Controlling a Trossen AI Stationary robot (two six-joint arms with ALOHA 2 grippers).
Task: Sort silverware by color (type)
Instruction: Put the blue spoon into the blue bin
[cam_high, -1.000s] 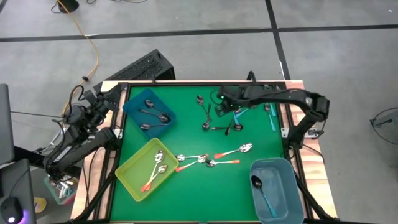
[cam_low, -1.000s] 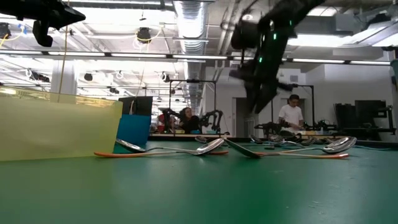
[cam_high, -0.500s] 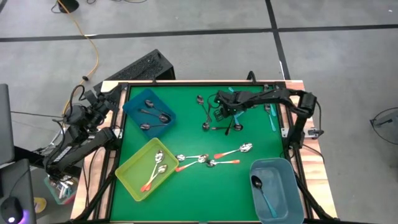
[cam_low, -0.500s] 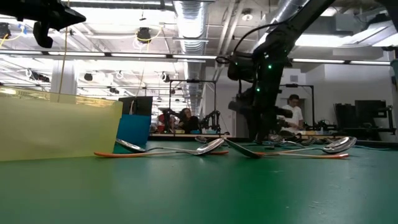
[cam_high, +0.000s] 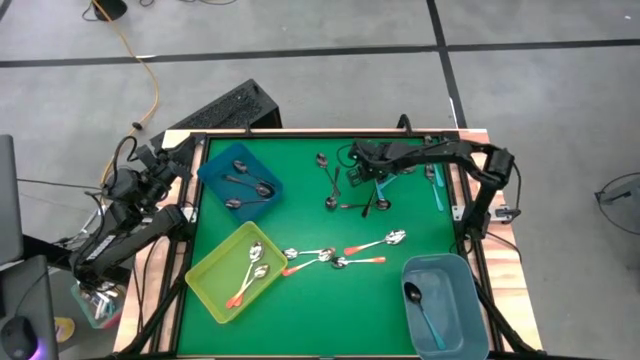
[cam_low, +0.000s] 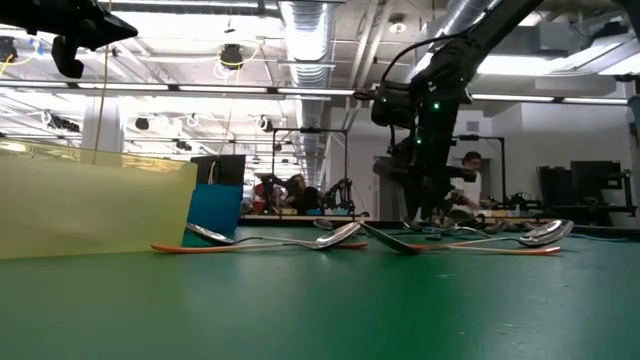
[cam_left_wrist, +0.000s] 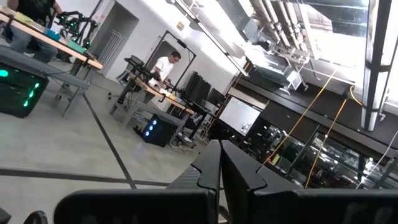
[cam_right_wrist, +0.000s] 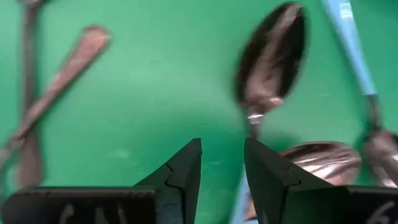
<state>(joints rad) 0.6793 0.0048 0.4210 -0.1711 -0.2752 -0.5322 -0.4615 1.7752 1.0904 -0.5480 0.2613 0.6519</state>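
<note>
My right gripper (cam_high: 358, 180) (cam_right_wrist: 222, 167) hangs open, fingers pointing down, just above the green mat (cam_high: 300, 225) at the far middle. Right beside its fingertips lies a dark spoon with a teal handle (cam_right_wrist: 268, 59), along with another spoon bowl (cam_right_wrist: 323, 158) and a light blue handle (cam_right_wrist: 348, 43). Dark grey spoons (cam_high: 330, 185) lie flat on the mat toward the left. Orange-handled spoons (cam_high: 345, 255) rest at mid table. My left gripper (cam_left_wrist: 221, 168) is shut and empty, off the table's left edge, pointing up into the room.
A blue bin (cam_high: 240, 180) with dark spoons stands far left. A yellow-green bin (cam_high: 238, 272) with orange-handled spoons stands near left, and a grey-blue bin (cam_high: 440, 305) with a teal-handled spoon near right. More teal spoons (cam_high: 436, 185) lie by the right edge.
My right gripper has come down toward the mat over the spoons at the far middle, tipping more steeply downward, its fingers still apart. The spoons have not moved.
</note>
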